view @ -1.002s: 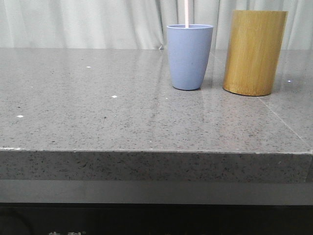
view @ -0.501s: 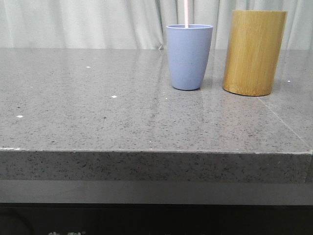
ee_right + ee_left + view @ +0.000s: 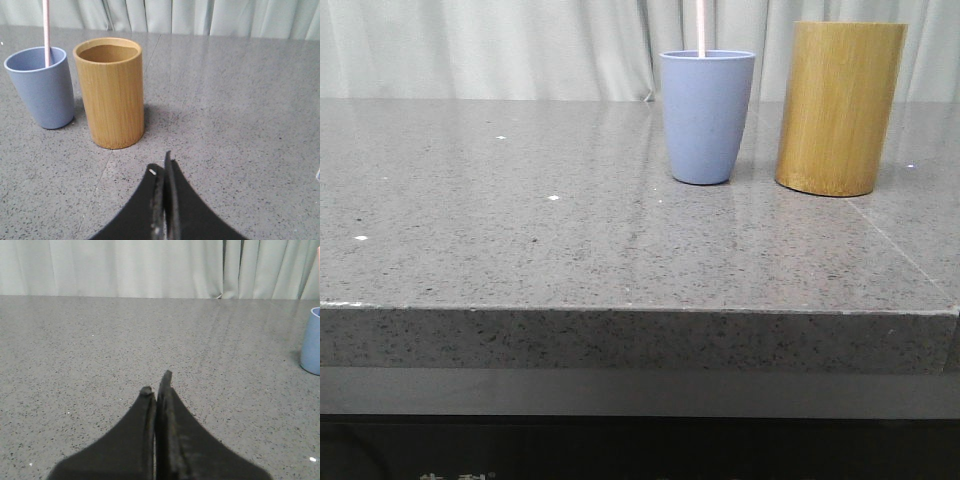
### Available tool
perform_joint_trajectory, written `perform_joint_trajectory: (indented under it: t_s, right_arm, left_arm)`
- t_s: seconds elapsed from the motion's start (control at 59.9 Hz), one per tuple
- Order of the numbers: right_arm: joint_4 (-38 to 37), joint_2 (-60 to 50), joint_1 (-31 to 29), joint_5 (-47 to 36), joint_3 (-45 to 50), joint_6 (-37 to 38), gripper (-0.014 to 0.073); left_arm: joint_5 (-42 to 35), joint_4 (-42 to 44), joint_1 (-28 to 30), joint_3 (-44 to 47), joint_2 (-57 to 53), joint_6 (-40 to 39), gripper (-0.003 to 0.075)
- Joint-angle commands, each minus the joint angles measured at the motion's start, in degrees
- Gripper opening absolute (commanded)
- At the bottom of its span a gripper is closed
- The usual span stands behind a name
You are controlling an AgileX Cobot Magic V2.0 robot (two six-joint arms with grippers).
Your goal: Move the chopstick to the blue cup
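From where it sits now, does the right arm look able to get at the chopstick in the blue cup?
Probably yes. The chopstick stands in the blue cup, sticking up above the rim. The bamboo holder stands beside the cup, nearer the shut right gripper, so coming over it from above looks easier.

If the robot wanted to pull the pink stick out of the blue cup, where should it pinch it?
Probably on the bare upper part of the chopstick, above the rim of the blue cup, coming down from above. The stick stands nearly upright and its lower part is hidden inside the cup. The bamboo holder stands close beside it, so a sideways approach from there looks crowded.
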Motion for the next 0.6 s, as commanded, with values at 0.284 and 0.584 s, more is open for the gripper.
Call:
perform_joint_trajectory:
  t_s: [0.284, 0.584]
  right_arm:
    - [0.3, -4.8, -0.3, -6.6, -0.5, -0.2, -0.0067]
    - [0.3, -4.8, -0.3, -6.6, -0.5, -0.2, -0.0067]
  left_arm:
    - [-4.9, -0.2, 0.1, -1.4, 0.8, -0.1, -0.0019]
    - [-4.9, -0.2, 0.1, -1.4, 0.8, -0.1, -0.0019]
